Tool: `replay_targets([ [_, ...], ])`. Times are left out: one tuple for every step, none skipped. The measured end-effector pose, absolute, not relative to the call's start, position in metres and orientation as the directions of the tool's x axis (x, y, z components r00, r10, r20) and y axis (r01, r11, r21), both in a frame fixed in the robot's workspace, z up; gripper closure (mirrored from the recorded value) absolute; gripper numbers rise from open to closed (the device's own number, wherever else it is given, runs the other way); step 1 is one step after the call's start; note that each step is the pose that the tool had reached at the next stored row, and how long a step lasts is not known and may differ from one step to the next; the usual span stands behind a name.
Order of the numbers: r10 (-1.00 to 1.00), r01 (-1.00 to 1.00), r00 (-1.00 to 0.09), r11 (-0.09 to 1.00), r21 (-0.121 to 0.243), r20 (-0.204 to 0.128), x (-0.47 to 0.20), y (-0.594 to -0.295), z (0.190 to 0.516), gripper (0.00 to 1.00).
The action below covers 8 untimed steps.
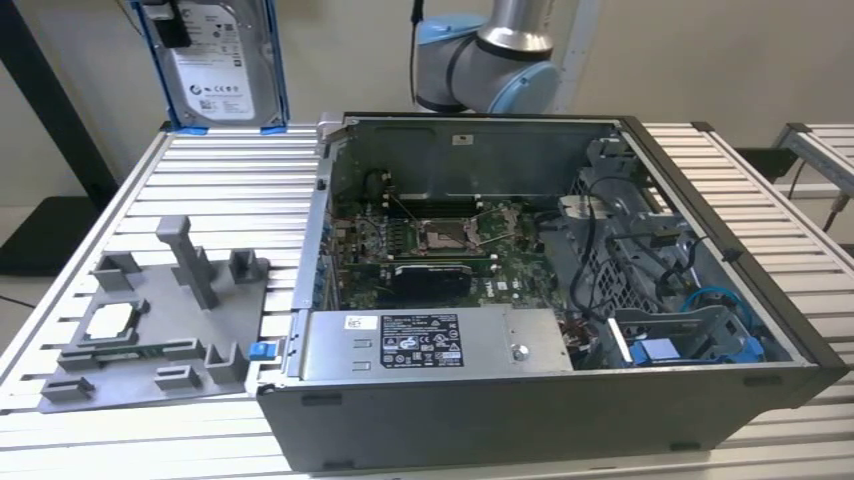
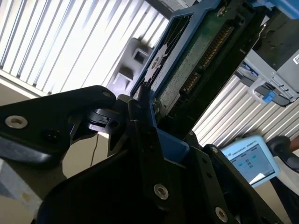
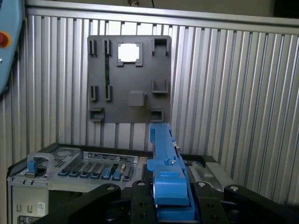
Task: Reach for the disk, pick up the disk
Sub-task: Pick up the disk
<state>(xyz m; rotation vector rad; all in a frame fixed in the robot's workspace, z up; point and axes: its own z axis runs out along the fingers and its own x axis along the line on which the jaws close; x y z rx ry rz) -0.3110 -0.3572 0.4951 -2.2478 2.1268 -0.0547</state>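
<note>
Your jaws are clamped on the flat silver metal disk [image 1: 220, 62], gripping its blue plastic bracket [image 3: 167, 177]. You've got the disk upright, above the far corner of the ribbed aluminium tabletop [image 1: 227, 190] on the exterior view's left. Nearer on that side lies a grey plastic fixture plate [image 1: 154, 330] carrying a small square silver chip [image 1: 110, 320], just beside the open dark-grey computer case [image 1: 534, 420].

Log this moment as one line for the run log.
stage: pick up | gripper: shut on disk | disk: upright, held above table | computer case: open
</note>
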Motion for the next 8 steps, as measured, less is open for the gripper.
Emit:
replay_targets([
  [-0.998,-0.997,0.055,-0.055,-0.058,-0.006,-0.3097,-0.3572,0.4950,1.00],
  [-0.998,-0.997,0.055,-0.055,-0.058,-0.006,-0.3083,-0.3572,0.4951,1.00],
  [-0.998,-0.997,0.055,-0.055,-0.058,-0.006,-0.3070,-0.3572,0.4951,1.00],
  [-0.998,-0.997,0.055,-0.055,-0.058,-0.006,-0.3059,-0.3572,0.4951,1.00],
  [-0.998,-0.997,0.055,-0.055,-0.058,-0.006,-0.3047,-0.3572,0.4951,1.00],
  [-0.998,-0.997,0.055,-0.055,-0.058,-0.006,-0.3033,-0.3571,0.4951,1.00],
  [-0.998,-0.997,0.055,-0.055,-0.058,-0.006,-0.3018,-0.3571,0.4950,1.00],
  [-0.998,-0.997,0.055,-0.055,-0.058,-0.006,-0.3004,-0.3571,0.4951,1.00],
])
